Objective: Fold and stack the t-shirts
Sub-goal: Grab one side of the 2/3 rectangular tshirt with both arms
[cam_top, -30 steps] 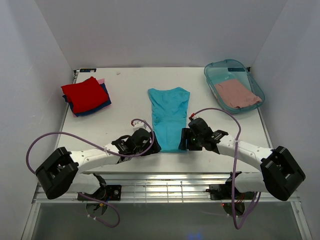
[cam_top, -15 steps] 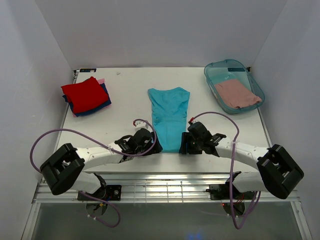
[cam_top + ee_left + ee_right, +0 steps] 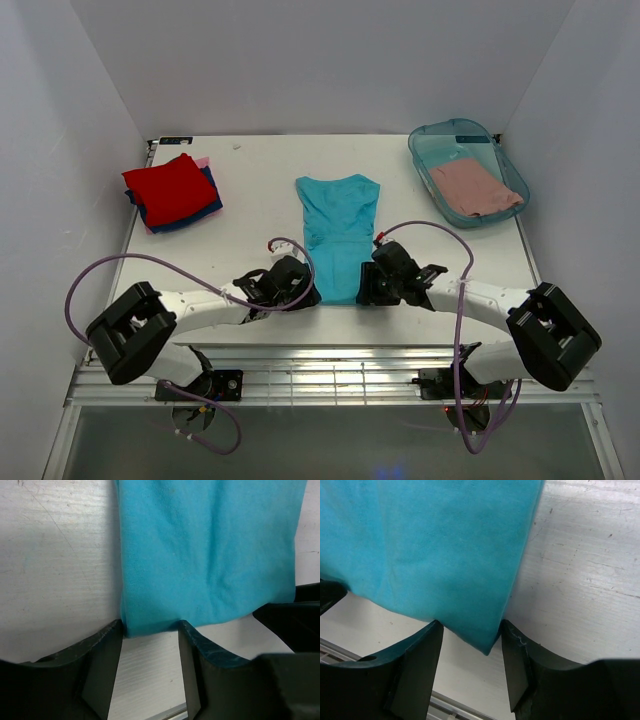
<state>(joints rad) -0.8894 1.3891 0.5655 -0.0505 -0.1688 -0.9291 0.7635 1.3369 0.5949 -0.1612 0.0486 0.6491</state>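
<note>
The large teal t-shirt [image 3: 337, 232] lies folded into a long strip in the middle of the table. My left gripper [image 3: 306, 294] is open at its near left corner; the left wrist view shows that corner [image 3: 150, 622] between the fingers [image 3: 100, 650]. My right gripper [image 3: 364, 291] is open at the near right corner, which sits between its fingers [image 3: 517, 655] in the right wrist view [image 3: 487, 640]. A stack with a red t-shirt [image 3: 168, 187] on top, dark blue [image 3: 185, 219] and pink [image 3: 203, 162] edges showing under it, lies at far left. A dusty-pink t-shirt [image 3: 474, 187] lies in the tub.
The translucent teal plastic tub [image 3: 434, 148] stands at the far right corner. The table's near edge [image 3: 340, 340] with a metal rail runs just on the near side of both grippers. White walls close in the table on three sides.
Both grippers have moved slightly down, closing on the teal shirt's near corners. The shirts have not moved.
</note>
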